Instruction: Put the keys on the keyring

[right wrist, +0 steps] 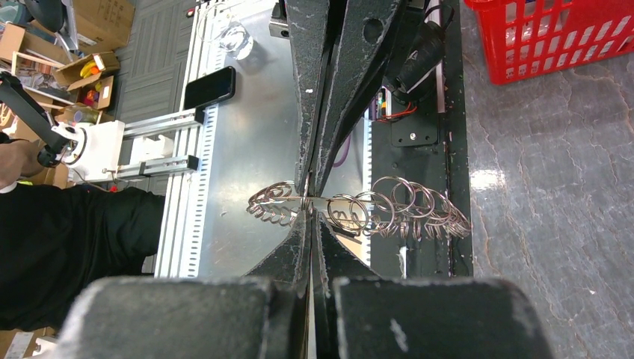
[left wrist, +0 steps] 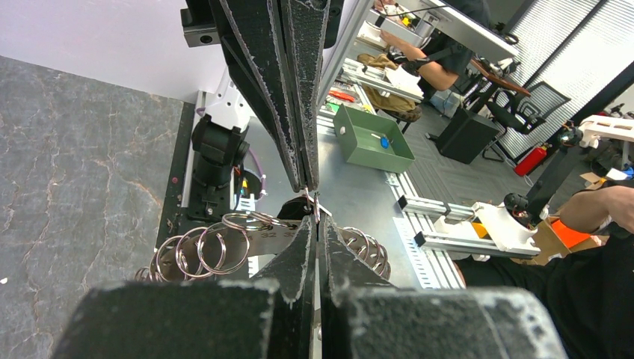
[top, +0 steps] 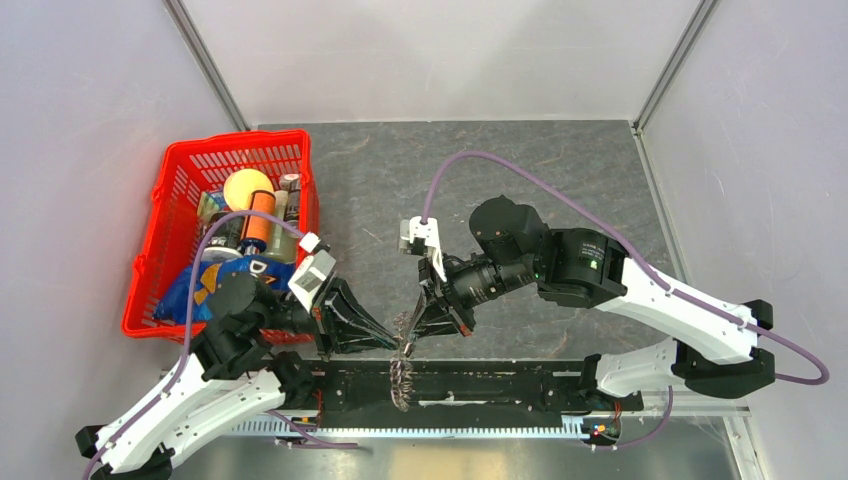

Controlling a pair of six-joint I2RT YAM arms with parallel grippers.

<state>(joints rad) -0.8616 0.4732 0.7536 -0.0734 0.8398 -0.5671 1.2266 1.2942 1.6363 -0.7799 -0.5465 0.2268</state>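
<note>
The left gripper (left wrist: 315, 224) is pinched tight, its jaws meeting on the keyring (left wrist: 213, 250). The right gripper (right wrist: 312, 213) faces it tip to tip and is clamped just as tightly on the same bunch. The keyring hangs between them over the black base rail (top: 500, 385) at the table's (top: 560, 180) near edge. It is a row of silvery split rings fanning out to both sides of the fingers.

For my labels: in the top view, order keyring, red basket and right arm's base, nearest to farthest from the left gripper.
1. The keyring, pinched in the left gripper.
2. The red basket, to its left.
3. The right arm's base, far right.
</note>
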